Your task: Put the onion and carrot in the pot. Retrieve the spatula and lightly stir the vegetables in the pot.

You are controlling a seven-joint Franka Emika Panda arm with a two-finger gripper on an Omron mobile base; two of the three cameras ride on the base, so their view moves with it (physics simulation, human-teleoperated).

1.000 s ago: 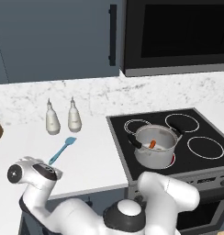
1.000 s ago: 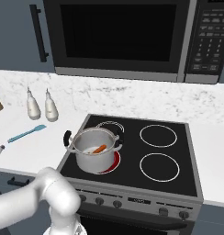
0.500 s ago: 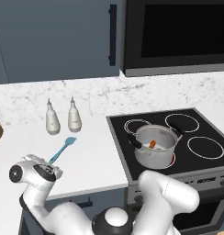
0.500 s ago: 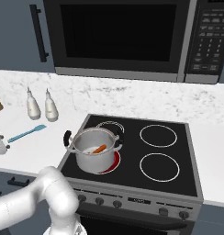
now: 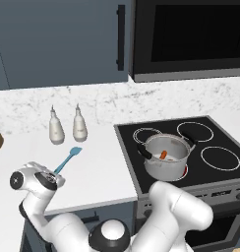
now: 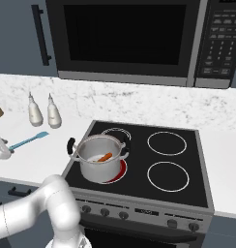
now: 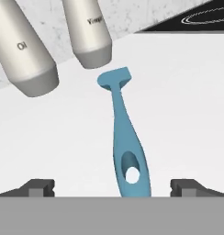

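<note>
Pincer lined up over the spatula handle, vegetables already in the pot.

Left base view: the spatula (image 5: 68,159) lies flat on the white desk (image 5: 100,172), its handle end reaching the pincer (image 5: 54,178); the pot (image 5: 165,157) sits on the stove with the carrot (image 5: 163,155) inside. Right base view: the pot (image 6: 100,157) holds the carrot (image 6: 105,157) beside a pale round shape, probably the onion (image 6: 94,158); the two bottles (image 6: 44,111) stand near the spatula (image 6: 29,141). Hand view: the pincer (image 7: 113,188) is spread wide, the spatula (image 7: 123,137) handle between its tips, ungripped. Closing too high on so flat a handle could pinch air or skid it toward the bottles (image 7: 58,39).
</note>
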